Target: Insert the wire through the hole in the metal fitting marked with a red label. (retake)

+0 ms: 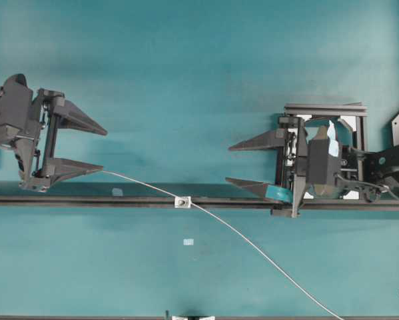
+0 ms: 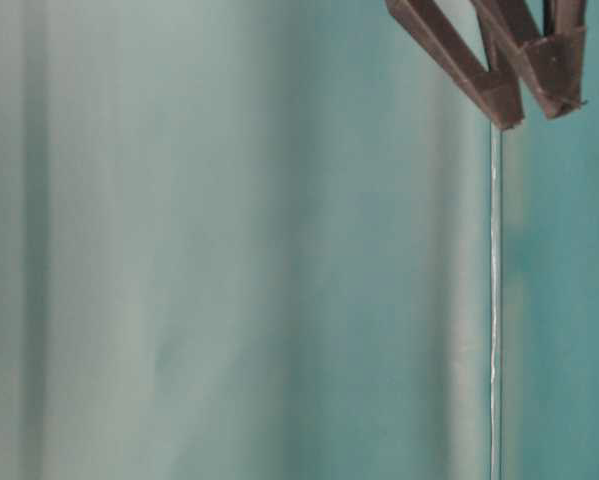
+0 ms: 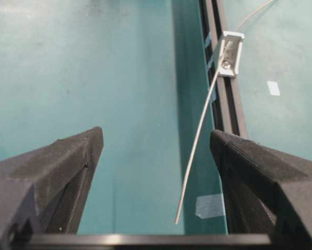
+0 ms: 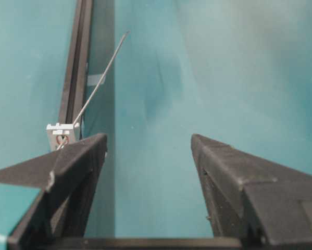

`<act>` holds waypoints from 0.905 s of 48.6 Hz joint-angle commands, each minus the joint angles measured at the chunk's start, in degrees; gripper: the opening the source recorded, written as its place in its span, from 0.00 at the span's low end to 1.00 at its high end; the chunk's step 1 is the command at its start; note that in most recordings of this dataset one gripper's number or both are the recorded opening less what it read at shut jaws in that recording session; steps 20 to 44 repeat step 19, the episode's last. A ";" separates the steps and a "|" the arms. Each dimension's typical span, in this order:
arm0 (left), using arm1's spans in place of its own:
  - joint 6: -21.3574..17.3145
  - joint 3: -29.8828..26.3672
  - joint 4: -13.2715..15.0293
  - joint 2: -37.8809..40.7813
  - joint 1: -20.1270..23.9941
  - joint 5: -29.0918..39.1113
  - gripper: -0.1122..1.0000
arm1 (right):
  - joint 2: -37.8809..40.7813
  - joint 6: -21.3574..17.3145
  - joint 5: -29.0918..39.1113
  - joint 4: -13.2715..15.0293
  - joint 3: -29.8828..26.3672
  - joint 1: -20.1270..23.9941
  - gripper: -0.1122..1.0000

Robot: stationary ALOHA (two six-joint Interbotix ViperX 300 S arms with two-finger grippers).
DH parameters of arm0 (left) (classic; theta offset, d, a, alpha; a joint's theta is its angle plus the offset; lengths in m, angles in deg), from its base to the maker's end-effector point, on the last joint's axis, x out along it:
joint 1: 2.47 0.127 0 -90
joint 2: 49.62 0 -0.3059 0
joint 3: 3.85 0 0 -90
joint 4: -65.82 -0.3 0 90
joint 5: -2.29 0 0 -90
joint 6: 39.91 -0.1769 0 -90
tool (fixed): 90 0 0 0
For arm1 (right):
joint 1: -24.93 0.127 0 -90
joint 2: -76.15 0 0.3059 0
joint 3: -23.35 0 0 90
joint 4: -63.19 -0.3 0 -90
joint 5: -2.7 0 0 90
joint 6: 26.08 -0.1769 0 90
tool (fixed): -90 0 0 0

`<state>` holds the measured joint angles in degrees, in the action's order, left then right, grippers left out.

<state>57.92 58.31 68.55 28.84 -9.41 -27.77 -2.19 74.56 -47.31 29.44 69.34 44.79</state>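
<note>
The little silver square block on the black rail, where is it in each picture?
Overhead view: the metal fitting sits on the black rail, left of the middle.
Table-level view: not in it.
Left wrist view: top right, on the rail.
Right wrist view: left side, just above the near fingertip.
Shared landmark: the wire runs through it, and shows in every view.
</note>
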 commanded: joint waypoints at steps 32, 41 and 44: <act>-0.18 -0.97 -0.18 -0.35 0.26 -0.09 0.82 | -1.41 -0.26 -0.09 0.18 -0.35 -0.26 0.71; -0.18 -0.97 -0.18 -0.35 0.26 -0.09 0.82 | -1.41 -0.26 -0.09 0.18 -0.35 -0.26 0.71; -0.18 -0.97 -0.18 -0.35 0.26 -0.09 0.82 | -1.41 -0.26 -0.09 0.18 -0.35 -0.26 0.71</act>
